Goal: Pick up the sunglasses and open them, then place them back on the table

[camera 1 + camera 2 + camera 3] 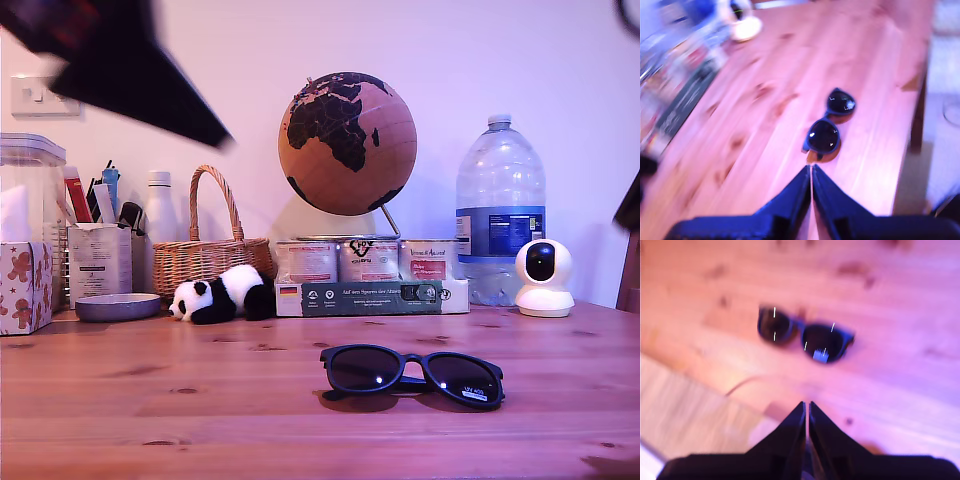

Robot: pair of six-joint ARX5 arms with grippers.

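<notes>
The sunglasses lie on the table near the exterior view's front right, sticker showing there, while the wrist views show my first gripper and second gripper pressed together above them, panda and globe behind.

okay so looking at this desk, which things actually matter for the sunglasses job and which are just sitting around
Part of the job:
sunglasses, folded, lying on the table
my first pincer, shut
my second pincer, shut

Just lying about, along the back:
globe
water bottle
white camera
toy panda
wicker basket
tins
grey dish
</notes>
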